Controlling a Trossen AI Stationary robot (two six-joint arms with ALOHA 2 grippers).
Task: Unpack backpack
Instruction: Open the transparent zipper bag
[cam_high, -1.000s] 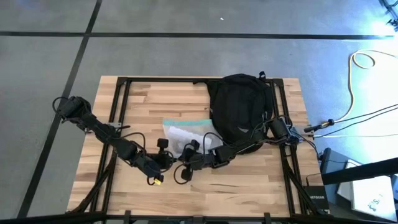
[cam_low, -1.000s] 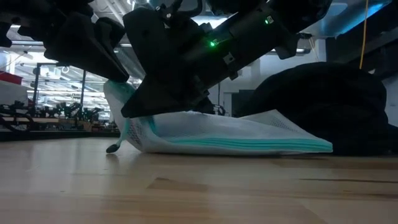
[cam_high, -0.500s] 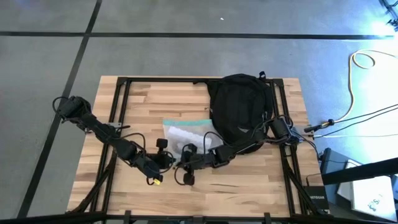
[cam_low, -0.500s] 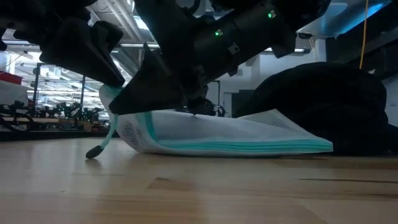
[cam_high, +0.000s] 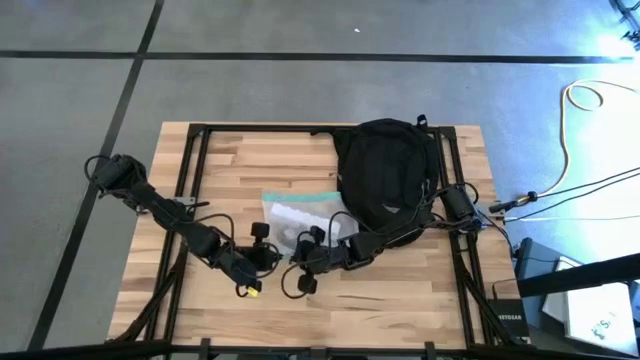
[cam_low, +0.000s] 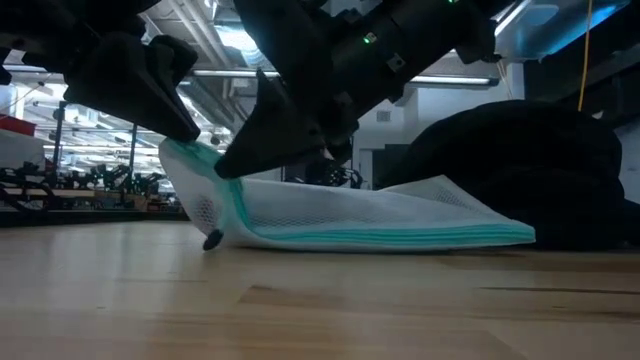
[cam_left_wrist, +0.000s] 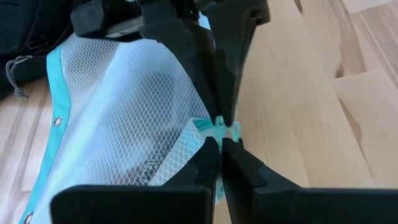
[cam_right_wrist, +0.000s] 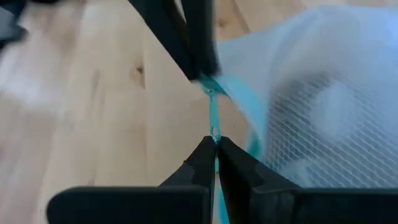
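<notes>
A big industrial lab hall — grey taped floor (cam_high: 300, 80), ceiling light strips (cam_low: 215, 72), racks (cam_low: 90, 190) behind.

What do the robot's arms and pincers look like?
Both arms are black and jointed, with thin black cables looping along them. The left arm has a small yellow tag near its pincer. The right arm shows a tiny green light in the low view. The right pincer has two flat, dark fingers tapering to narrow tips.
</notes>
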